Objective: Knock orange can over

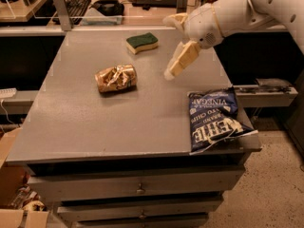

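Orange-gold and mottled, the orange can (116,78) in the camera view lies on its side on the grey table (95,127), left of centre, its long axis roughly across the tabletop. Nothing touches it. My gripper (175,66) hangs above the table to the can's right, well apart from it and angled down toward the surface. My jaws are open. They hold nothing that I can see.

Since the can is down rather than upright, I judge the knocking step done. What remains, I think, is only to lift clear. That calls for a path up and away that does not sweep the blue chip bag (216,118) lying near the table's right edge, or the green and yellow sponge (142,42) near the far side.

As for containers: the chip bag looks puffed, its contents hidden. The can's mouth I cannot make out, and nothing seems spilled around it. Under the table, the drawers (137,186) are pushed shut, so their contents are unseen.
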Controlling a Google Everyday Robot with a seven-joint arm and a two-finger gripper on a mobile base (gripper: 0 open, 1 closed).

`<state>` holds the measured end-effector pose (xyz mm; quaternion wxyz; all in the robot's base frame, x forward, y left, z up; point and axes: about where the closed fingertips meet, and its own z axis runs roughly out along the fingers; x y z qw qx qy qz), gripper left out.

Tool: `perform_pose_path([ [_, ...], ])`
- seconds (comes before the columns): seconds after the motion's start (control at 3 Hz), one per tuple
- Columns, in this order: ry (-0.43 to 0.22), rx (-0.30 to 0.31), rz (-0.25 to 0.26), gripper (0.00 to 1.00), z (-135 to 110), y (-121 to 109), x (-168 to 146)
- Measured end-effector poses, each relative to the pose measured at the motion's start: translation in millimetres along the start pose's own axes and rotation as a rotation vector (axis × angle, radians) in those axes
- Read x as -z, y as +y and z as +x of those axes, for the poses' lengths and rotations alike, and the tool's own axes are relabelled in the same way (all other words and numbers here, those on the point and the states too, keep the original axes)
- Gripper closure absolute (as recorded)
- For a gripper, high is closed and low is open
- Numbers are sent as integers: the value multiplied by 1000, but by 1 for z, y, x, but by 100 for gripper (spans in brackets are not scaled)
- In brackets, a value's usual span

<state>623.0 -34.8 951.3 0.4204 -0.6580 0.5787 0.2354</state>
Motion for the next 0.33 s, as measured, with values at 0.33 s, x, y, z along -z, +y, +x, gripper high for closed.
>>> perform_pose_path([
  [0.33, -13, 7, 14, 0, -3, -3, 7],
])
